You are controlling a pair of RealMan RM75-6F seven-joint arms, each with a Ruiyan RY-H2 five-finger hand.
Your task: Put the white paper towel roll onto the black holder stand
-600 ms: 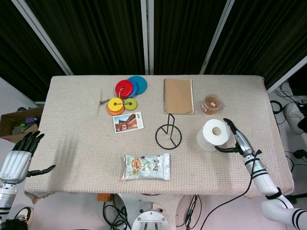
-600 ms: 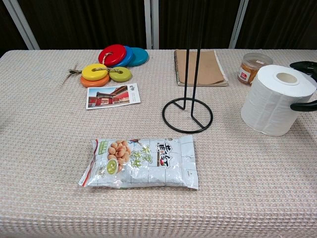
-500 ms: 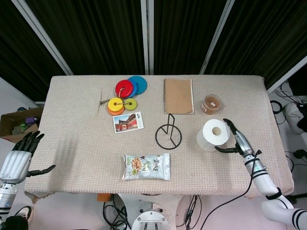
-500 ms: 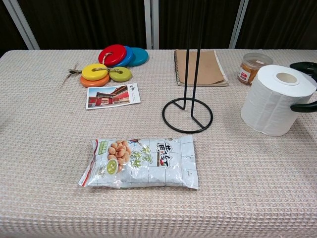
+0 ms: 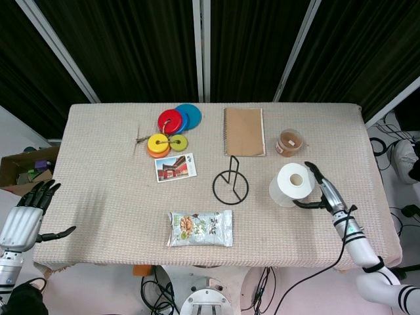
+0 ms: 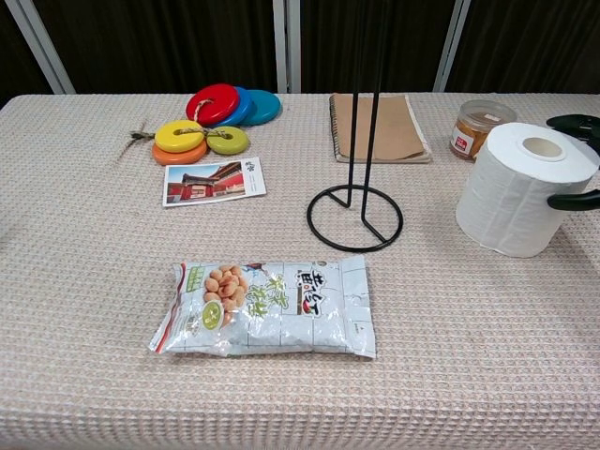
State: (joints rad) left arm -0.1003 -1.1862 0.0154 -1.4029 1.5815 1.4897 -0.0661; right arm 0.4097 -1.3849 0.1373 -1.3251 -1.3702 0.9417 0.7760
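1. The white paper towel roll [image 5: 293,184] stands upright on the beige woven tabletop [image 5: 105,190], near the right edge and about midway between far and near edges. Its long axis is vertical, and the cardboard core opening faces up.
2. The black wire holder stand [image 5: 230,184] sits near the middle of the tabletop, to the left of the roll and clear of it. Its ring base lies flat and the thin post rises straight up.
3. The right hand [image 5: 320,191] is at the roll's right side, with the thumb in front and other fingers behind it. The fingers are spread around the roll; whether they press on it, I cannot tell. The roll is resting on the tabletop.
4. The left hand [image 5: 27,213] hangs off the near left corner, beyond the tabletop edge, fingers apart and holding nothing.
5. Head view only: both hands in full, plus a cardboard box [image 5: 23,167] on the floor off the left edge.
6. Chest view only: the stand's post running up out of frame (its top is not seen) and the roll's full side wall. Of the right hand, just dark fingertips [image 6: 572,201] at the frame's right edge; the left hand does not appear.
7. Others: coloured discs [image 5: 172,129] and a brown spiral notebook [image 5: 244,131] toward the far edge, a small lidded jar [image 5: 289,142] just behind the roll, a postcard [image 5: 175,167] left of the stand, and a snack packet [image 5: 200,228] near the near edge.
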